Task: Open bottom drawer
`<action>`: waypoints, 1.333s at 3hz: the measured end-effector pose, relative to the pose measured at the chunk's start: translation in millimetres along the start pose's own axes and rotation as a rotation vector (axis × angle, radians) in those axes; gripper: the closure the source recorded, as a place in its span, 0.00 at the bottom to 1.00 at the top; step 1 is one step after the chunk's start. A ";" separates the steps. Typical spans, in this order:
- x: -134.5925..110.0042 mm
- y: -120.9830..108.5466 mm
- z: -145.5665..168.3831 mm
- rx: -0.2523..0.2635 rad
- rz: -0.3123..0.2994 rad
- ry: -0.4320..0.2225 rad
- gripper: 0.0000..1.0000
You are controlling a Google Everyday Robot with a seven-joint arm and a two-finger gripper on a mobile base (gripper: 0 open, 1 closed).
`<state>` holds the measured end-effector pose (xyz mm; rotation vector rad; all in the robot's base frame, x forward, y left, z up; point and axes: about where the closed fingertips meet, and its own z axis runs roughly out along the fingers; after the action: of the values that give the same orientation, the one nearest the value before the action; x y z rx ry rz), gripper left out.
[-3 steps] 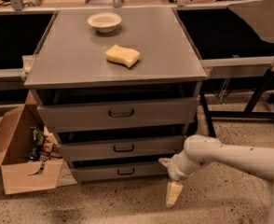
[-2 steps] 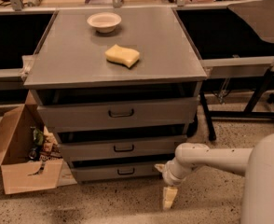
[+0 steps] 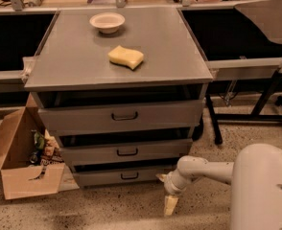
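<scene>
The bottom drawer (image 3: 117,176) is the lowest, shallowest grey front of the three-drawer cabinet, with a small dark bar handle (image 3: 129,176) at its centre. It sits nearly flush, just a little forward under the middle drawer (image 3: 126,152). My gripper (image 3: 170,205) hangs at the end of the white arm (image 3: 198,169), low near the floor, just right of and in front of the bottom drawer's right end. It points downward and is apart from the handle.
The top drawer (image 3: 122,116) stands slightly out. A white bowl (image 3: 107,22) and a yellow sponge (image 3: 126,57) lie on the cabinet top. An open cardboard box (image 3: 21,166) with clutter stands at the left. Black table legs (image 3: 256,104) stand at the right.
The arm and gripper have moved down. The drawers have not visibly moved.
</scene>
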<state>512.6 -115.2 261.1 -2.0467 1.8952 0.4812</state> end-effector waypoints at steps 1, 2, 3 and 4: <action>3.2 -7.2 2.7 0.018 -0.009 -0.004 0.00; 25.0 -37.9 14.7 0.086 -0.051 0.022 0.00; 42.5 -67.0 22.3 0.125 -0.059 0.037 0.00; 52.8 -90.8 34.4 0.147 -0.049 0.048 0.00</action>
<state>605.5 -140.1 206.7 -2.0202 1.8442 0.2750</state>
